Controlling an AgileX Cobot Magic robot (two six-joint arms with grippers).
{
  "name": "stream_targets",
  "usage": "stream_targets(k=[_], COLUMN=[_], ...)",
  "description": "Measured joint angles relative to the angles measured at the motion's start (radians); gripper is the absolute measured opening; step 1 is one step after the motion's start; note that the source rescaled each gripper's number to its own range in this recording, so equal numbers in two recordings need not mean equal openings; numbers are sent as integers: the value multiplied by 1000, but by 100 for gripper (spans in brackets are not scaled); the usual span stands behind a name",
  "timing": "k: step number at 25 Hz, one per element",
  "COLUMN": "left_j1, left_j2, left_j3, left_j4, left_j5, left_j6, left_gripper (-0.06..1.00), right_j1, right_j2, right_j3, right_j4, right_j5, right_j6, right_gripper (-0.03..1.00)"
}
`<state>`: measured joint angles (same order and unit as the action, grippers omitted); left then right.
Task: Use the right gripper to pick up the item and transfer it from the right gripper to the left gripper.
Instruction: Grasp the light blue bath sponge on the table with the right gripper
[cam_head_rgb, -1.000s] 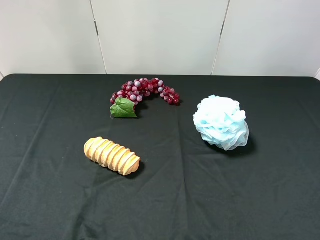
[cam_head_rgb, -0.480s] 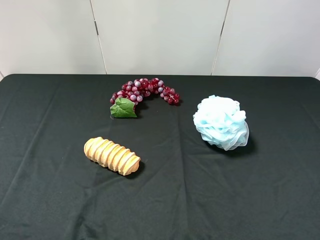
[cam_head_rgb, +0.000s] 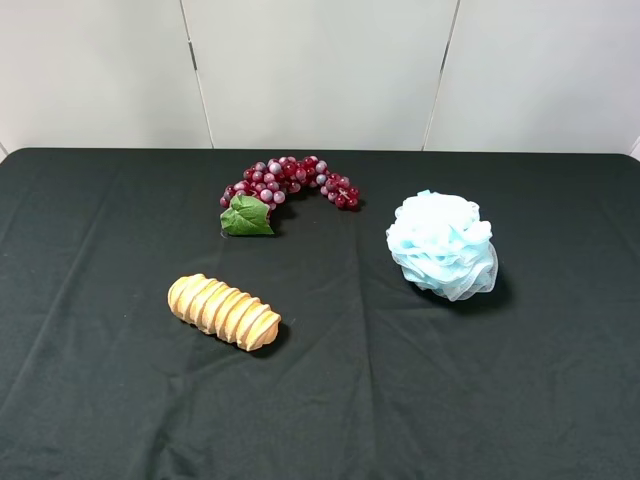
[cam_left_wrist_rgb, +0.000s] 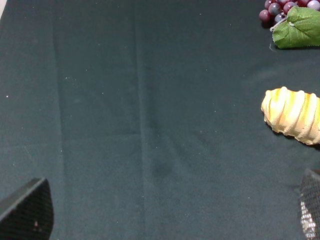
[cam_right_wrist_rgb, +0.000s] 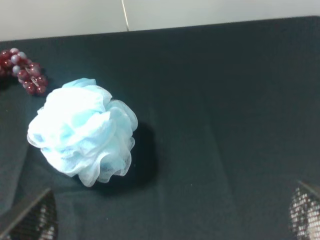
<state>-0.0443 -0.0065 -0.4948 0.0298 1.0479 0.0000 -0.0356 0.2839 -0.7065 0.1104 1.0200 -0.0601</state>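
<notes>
The left end effector (cam_left_wrist_rgb: 167, 215) is seen spread wide and empty over the table (cam_left_wrist_rgb: 125, 100), with the bread loaf (cam_left_wrist_rgb: 292, 115) near one fingertip. The right end effector (cam_right_wrist_rgb: 167, 217) is likewise released, and the item (cam_right_wrist_rgb: 82, 130) is left untouched. From above, the item (cam_head_rgb: 442, 245) is found well right of the bread loaf (cam_head_rgb: 224, 311), and nothing has shifted since a second ago.
</notes>
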Motion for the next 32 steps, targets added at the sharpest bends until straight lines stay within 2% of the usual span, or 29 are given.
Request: stream_targets(k=[8, 15, 18, 27, 32], left_j1=[0, 0, 0, 0, 0], left_j2=[0, 0, 0, 0, 0], left_j3=[0, 0, 0, 0, 0], left_j4=[0, 0, 0, 0, 0], left_j5=[0, 0, 0, 0, 0], left_j6=[0, 0, 0, 0, 0], left_gripper=[97, 97, 97, 97, 97], right_j1=[19, 215, 269, 387, 404], right_j2=[340, 597, 726, 1017, 1153], right_j3=[-193, -252, -274, -290, -291], right_j4=[55, -14, -26, -19, 18], right_j5=[0, -1, -13, -158, -234], right_j6=[-99, -117, -136, -220, -272], right_gripper=[100, 100, 100, 100, 100])
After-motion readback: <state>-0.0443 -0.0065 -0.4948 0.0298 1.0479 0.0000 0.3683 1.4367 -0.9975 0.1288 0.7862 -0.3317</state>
